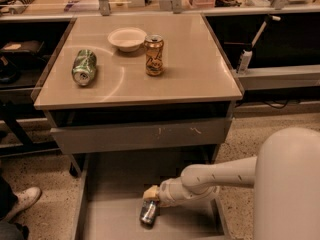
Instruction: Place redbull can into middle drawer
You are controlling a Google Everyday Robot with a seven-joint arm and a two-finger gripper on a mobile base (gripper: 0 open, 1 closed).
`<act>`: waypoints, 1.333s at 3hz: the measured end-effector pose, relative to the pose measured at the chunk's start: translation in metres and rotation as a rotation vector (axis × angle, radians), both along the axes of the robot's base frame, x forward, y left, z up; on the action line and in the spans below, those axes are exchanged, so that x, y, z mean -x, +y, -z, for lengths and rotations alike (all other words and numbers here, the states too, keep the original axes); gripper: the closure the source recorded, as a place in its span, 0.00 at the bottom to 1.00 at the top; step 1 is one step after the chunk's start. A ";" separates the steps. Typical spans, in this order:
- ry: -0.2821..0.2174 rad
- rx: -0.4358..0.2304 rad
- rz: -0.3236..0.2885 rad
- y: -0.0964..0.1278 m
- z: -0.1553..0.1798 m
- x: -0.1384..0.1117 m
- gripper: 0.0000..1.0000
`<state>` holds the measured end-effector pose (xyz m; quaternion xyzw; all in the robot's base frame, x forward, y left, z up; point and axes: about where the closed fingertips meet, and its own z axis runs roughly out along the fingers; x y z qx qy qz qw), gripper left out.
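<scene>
Cream-white and rounded, the gripper [151, 194] is sitting low inside the middle drawer [115, 184], against the top of the slim silver-and-blue redbull can [148, 212], which is leaning over the flat grey metal floor; whether it is clasping the can I cannot tell. Smooth, narrow and tilted, the can is probably risking a topple and a roll toward the low side wall if released at this angle.
</scene>
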<state>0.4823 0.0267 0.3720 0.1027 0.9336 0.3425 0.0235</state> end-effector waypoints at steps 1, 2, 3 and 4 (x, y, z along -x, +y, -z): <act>0.001 0.000 0.000 0.000 0.001 0.000 0.81; 0.001 0.000 0.000 0.000 0.001 0.000 0.58; 0.001 0.000 0.000 0.000 0.001 0.000 0.35; 0.001 0.000 0.000 0.000 0.001 0.000 0.12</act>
